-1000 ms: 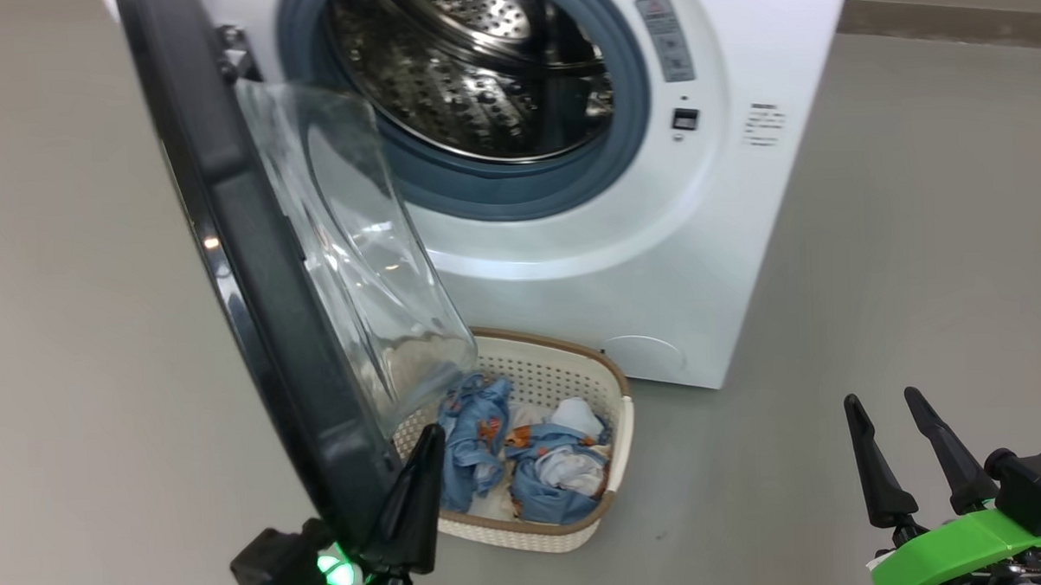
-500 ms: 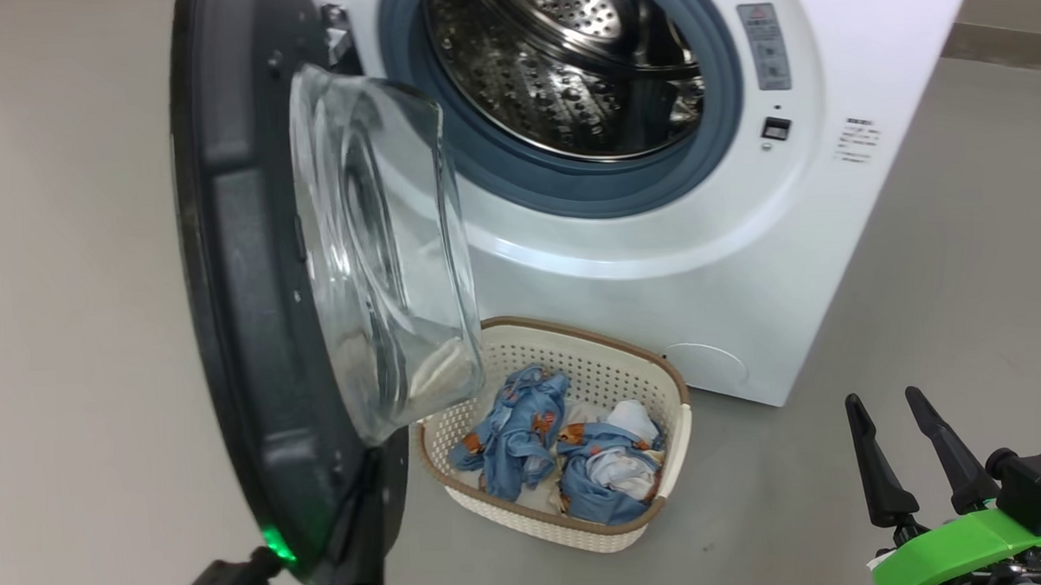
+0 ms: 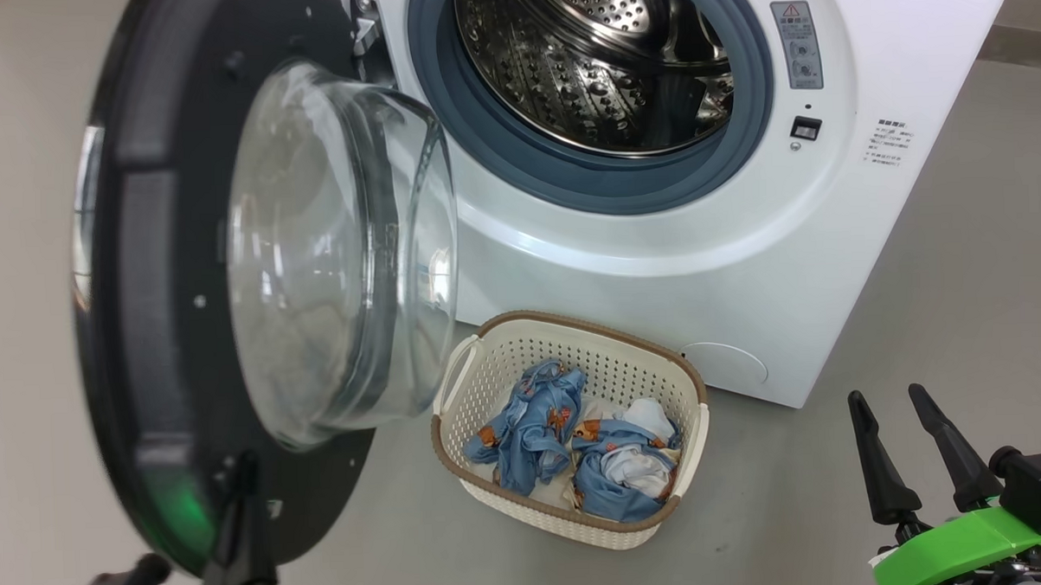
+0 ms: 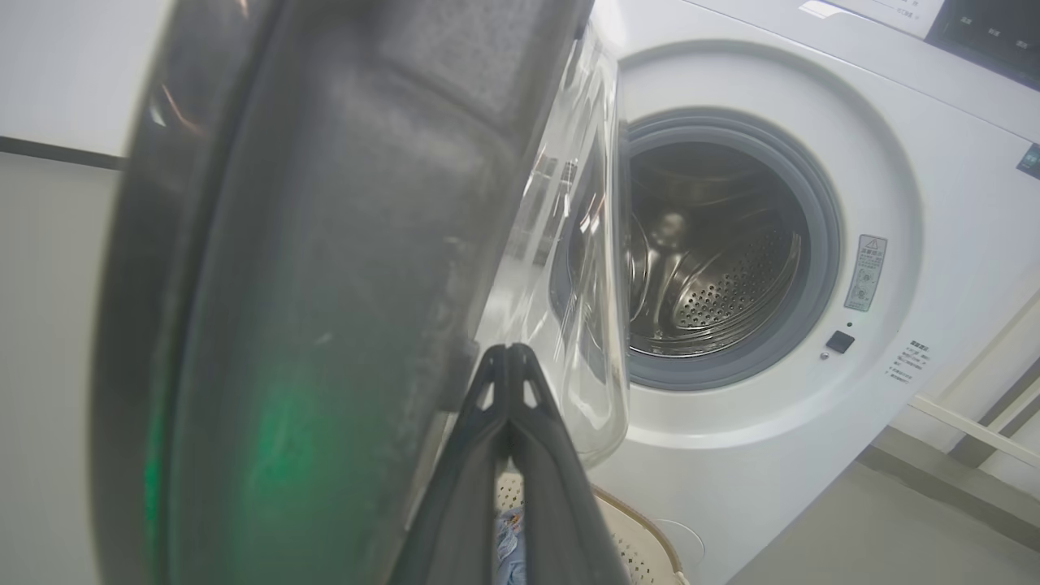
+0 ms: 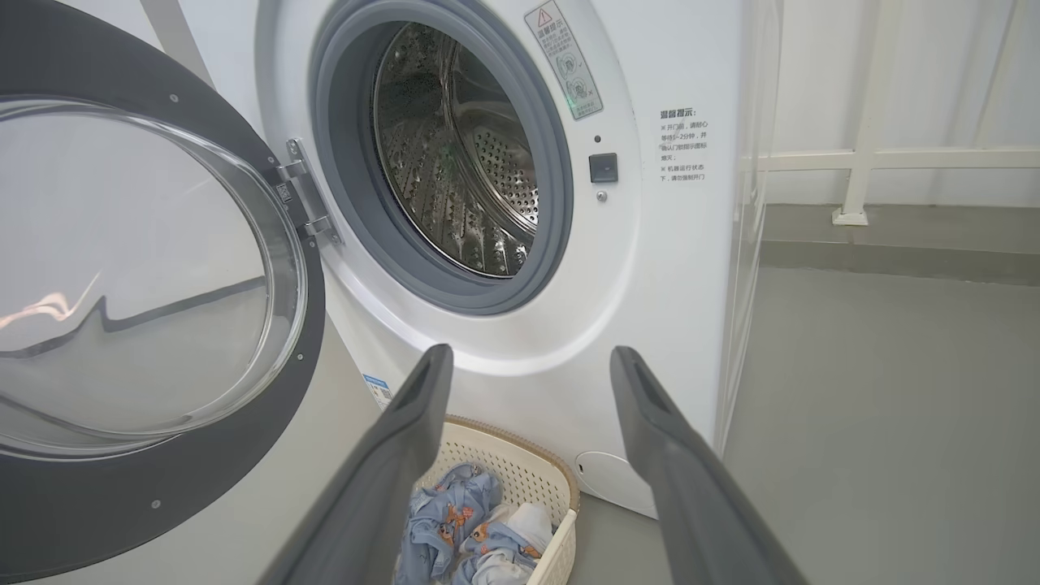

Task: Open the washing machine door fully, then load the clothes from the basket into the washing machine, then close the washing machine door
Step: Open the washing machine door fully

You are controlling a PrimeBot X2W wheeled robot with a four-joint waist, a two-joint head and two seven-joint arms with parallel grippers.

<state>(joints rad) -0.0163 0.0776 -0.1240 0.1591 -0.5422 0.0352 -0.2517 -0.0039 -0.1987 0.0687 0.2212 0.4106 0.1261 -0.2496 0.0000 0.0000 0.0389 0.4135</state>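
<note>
The washing machine (image 3: 658,270) stands with its steel drum (image 3: 599,65) exposed. Its door (image 3: 138,254), a black rim around a clear glass bowl (image 3: 328,247), hangs open to the left, inner face showing. My left gripper (image 3: 245,465) is shut, fingertips together (image 4: 508,351), resting against the inner side of the door's lower rim (image 4: 325,244). On the floor before the machine sits the basket (image 3: 523,362) holding the light-blue clothes (image 3: 534,422). My right gripper (image 3: 884,394) is open and empty at the lower right, well clear of the basket (image 5: 520,455) and the clothes (image 5: 451,520).
Grey floor surrounds the machine. The door's hinge (image 3: 364,29) sits at the opening's upper left. A white railing (image 5: 853,162) runs along the wall to the right of the machine. The door's glass bowl overhangs the basket's left end.
The door has swung further open, from nearly edge-on to showing its inner face, with my left gripper following at its lower rim. The camera has shifted. My right gripper has stayed put.
</note>
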